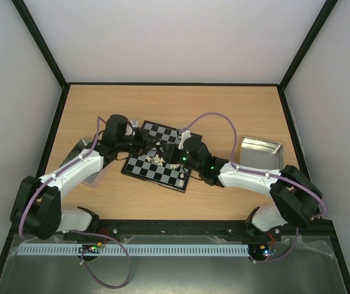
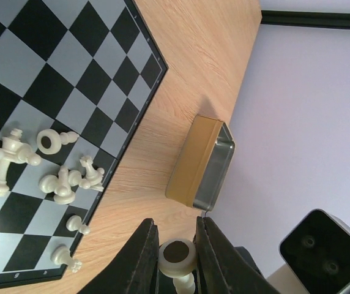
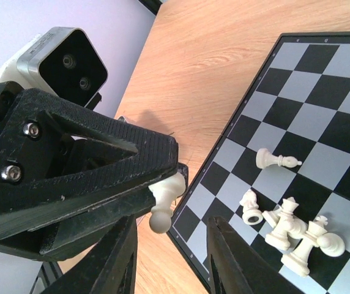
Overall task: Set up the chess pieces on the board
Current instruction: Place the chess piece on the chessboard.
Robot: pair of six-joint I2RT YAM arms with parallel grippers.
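1. Board [image 1: 139, 165]: lies skewed at the middle of the wooden surface [image 1: 236, 110]. Both arms cross its middle band.
2. Chess pieces [image 1: 158, 158]: a cream cluster is heaped near the board's centre. Two pieces stand by the near right corner.
3. Left end effector [image 1: 139, 138]: at the board's left edge. Fingers closed on a cream piece.
4. Right end effector [image 1: 174, 152]: above the board, just beside the cluster. Fingers open.
5. Silver tray [image 1: 260, 153]: right of the board, well apart.
6. Second tray [image 1: 79, 153]: left side, partly under the left arm.
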